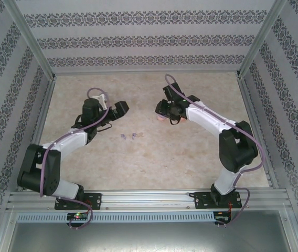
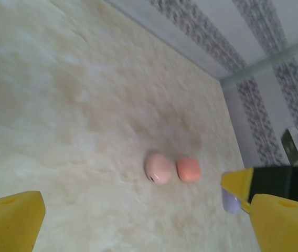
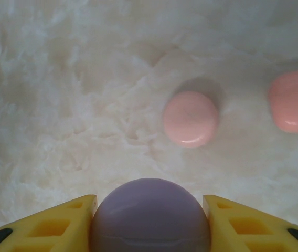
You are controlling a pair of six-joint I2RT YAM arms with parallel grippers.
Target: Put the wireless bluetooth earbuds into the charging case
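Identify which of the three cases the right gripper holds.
The purple case, clamped in the right gripper; the pink case and orange case lie free beyond it.

Overhead cam; wrist cams nr table (image 1: pixel 154 157)

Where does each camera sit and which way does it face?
Top: above and behind the bases, looking down on the table; left arm and right arm show whole.
Left wrist: low slant across table at pink case, orange case; open left fingers at bottom corners.
Right wrist: faces down; right fingers clamp purple case.
Shared: both wrist views show the pink case.
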